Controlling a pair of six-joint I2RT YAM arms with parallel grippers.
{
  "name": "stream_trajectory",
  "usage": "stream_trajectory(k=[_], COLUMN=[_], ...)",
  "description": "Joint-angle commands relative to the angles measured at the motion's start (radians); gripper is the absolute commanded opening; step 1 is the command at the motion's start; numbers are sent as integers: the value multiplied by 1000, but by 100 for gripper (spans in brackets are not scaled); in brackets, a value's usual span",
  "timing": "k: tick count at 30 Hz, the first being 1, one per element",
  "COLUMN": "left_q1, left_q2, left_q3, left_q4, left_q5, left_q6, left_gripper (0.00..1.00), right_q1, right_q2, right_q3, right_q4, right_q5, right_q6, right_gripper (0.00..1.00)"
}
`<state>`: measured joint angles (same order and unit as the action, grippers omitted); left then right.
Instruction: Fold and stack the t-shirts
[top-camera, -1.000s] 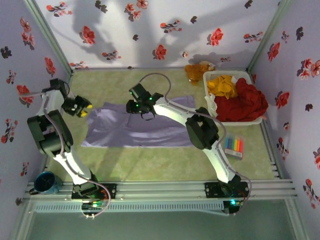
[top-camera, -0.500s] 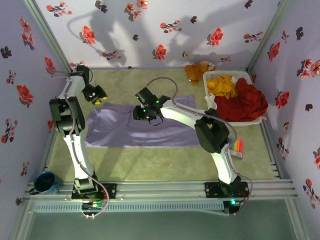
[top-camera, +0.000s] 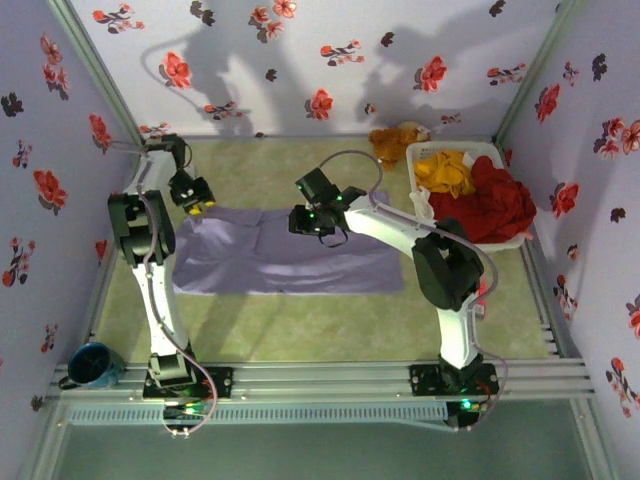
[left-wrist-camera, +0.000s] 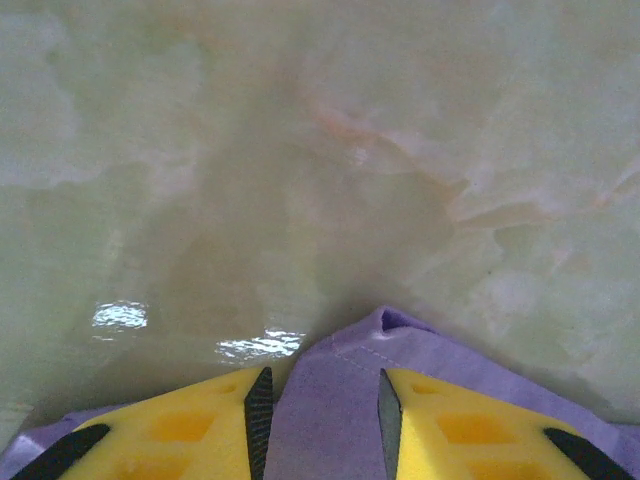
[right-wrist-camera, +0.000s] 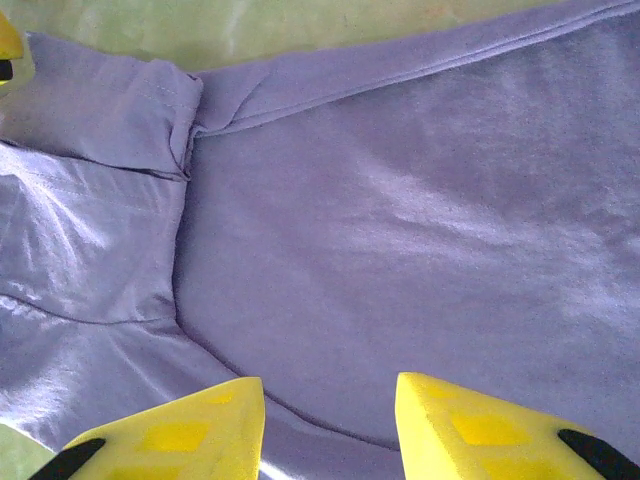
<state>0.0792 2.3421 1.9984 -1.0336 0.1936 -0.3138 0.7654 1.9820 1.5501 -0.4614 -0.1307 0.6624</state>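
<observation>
Lavender t-shirt (top-camera: 290, 262) lies spread flat on the green surface (top-camera: 300, 320), left of center, long side running left-right. Left end effector (top-camera: 197, 200) sits at the shirt's far-left corner. In the left wrist view its (left-wrist-camera: 322, 400) yellow fingers (left-wrist-camera: 180, 425) stand partly apart with the hemmed cloth corner (left-wrist-camera: 352, 350) lying in the gap, no clear pinch, bare surface (left-wrist-camera: 300, 150) beyond. Right end effector (top-camera: 312, 225) is over the shirt's far edge near the middle. In the right wrist view it (right-wrist-camera: 330, 400) is partly open too, nothing clamped, purple cloth (right-wrist-camera: 400, 220) below with a folded sleeve at upper left. Red tee (top-camera: 490, 205) and orange-yellow tee (top-camera: 445, 172) are heaped in the white basket (top-camera: 417, 175) at far right. Brown plush toy (top-camera: 392, 142) sits just left of the basket. Blue mug (top-camera: 90, 365) at near left.
</observation>
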Motion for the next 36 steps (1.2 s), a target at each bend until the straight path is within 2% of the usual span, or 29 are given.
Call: stream_trajectory(k=[1, 11, 14, 19, 22, 29, 36], left_q1=[-13, -41, -49, -59, -61, -64, -67], left_q2=[21, 77, 88, 75, 75, 20, -66], left_q3=[18, 28, 29, 62, 111, 169, 198], left_q4=[-11, -16, -13, 4, -8, 1, -20], left_q5=[4, -20, -35, -39, -30, 1, 25], left_q6=[13, 32, 40, 36, 28, 21, 45], left_gripper=[36, 35, 27, 4, 0, 0, 0], right_q1=[-1, -18, -21, -23, -24, -39, -154], right_q2=[-56, -93, -101, -109, -113, -127, -172], right_q3=[-36, -98, -106, -123, -134, -157, -162], right_q4=[12, 20, 20, 21, 24, 16, -43], right_q5=[20, 23, 26, 26, 26, 55, 66], right_q6=[-8, -6, -6, -6, -4, -7, -74], right_gripper=[40, 40, 40, 40, 40, 41, 45])
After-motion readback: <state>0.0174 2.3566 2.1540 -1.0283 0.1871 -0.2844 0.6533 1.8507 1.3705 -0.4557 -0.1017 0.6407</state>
